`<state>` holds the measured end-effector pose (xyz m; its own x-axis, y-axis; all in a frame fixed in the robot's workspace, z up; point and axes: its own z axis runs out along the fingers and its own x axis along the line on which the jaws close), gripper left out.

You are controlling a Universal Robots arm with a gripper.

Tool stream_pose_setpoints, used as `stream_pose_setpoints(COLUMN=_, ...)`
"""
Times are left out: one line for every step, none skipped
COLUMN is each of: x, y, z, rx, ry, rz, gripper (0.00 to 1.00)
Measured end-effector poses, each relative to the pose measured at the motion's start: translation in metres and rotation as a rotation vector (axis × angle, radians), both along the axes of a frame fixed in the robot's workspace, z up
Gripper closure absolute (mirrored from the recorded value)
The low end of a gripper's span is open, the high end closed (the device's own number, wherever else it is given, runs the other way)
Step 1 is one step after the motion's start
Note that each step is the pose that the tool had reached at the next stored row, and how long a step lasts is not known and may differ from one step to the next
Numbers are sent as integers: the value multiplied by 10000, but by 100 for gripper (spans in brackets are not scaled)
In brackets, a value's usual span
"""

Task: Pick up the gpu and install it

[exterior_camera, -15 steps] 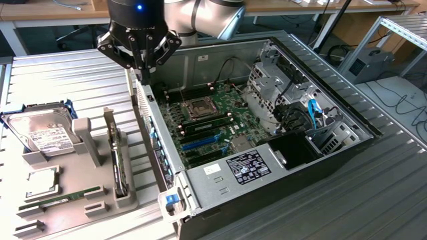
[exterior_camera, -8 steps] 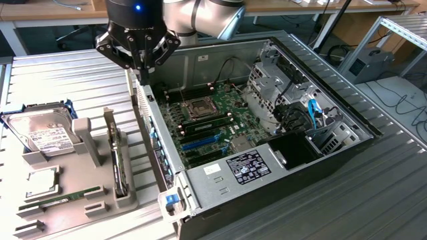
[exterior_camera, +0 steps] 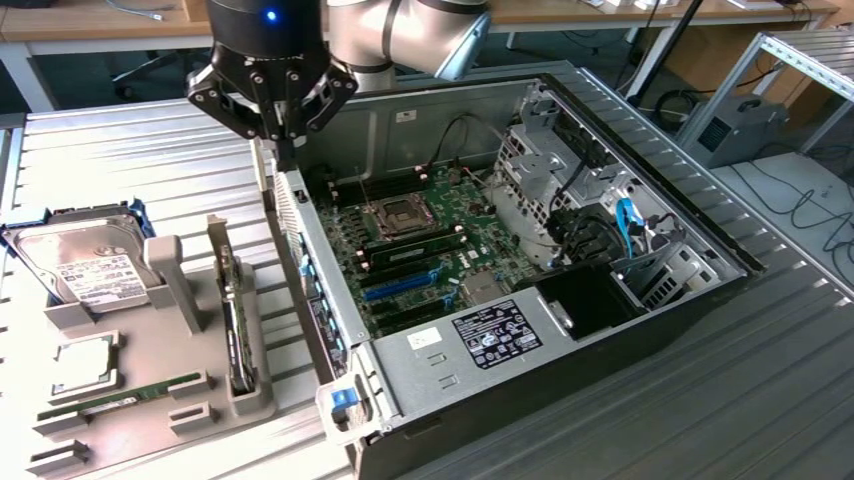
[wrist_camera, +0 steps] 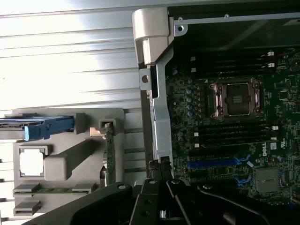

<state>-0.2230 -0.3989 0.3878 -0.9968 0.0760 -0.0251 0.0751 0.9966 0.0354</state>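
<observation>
Shut, empty gripper (exterior_camera: 283, 140) over rear wall of the open case (exterior_camera: 414, 345); gpu (exterior_camera: 235, 320) on edge in the grey rack (exterior_camera: 160, 330) (hard drive (exterior_camera: 87, 268) just beside it), outside the case, memory stick (exterior_camera: 120, 398) nearby

A ribbed metal bench (exterior_camera: 134, 160) carries two things. A grey parts holder (exterior_camera: 147, 345) lies just beside an open computer case (exterior_camera: 601, 375).

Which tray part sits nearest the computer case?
The gpu, the slim card standing on edge; hard drive, processor and memory stick sit farther away.
</observation>
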Motion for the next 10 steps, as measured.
stream_pose_setpoints(x=-3, y=0, z=0, rx=0, ry=0, rz=0, gripper=89)
stream_pose_setpoints(x=-6, y=0, z=-1, rx=0, ry=0, rz=0, gripper=89)
stream_pose_setpoints(x=-8, y=0, z=-1, rx=0, ry=-1, rz=0, gripper=89)
stream_pose_setpoints(x=-10, y=0, z=-2, rx=1, ry=0, rz=0, gripper=89)
stream_pose_setpoints(x=-12, y=0, z=-2, rx=0, ry=0, rz=0, gripper=89)
stream_pose_setpoints(x=-13, y=0, z=-2, rx=0, ry=0, rz=0, gripper=89)
stream_pose_setpoints(x=-15, y=0, z=-3, rx=0, ry=0, rz=0, gripper=89)
stream_pose_setpoints(x=-18, y=0, z=-3, rx=0, ry=0, rz=0, gripper=89)
stream_pose_setpoints(x=-19, y=0, z=-3, rx=0, ry=0, rz=0, gripper=89)
stream_pose_setpoints(x=-21, y=0, z=-4, rx=0, ry=-1, rz=0, gripper=89)
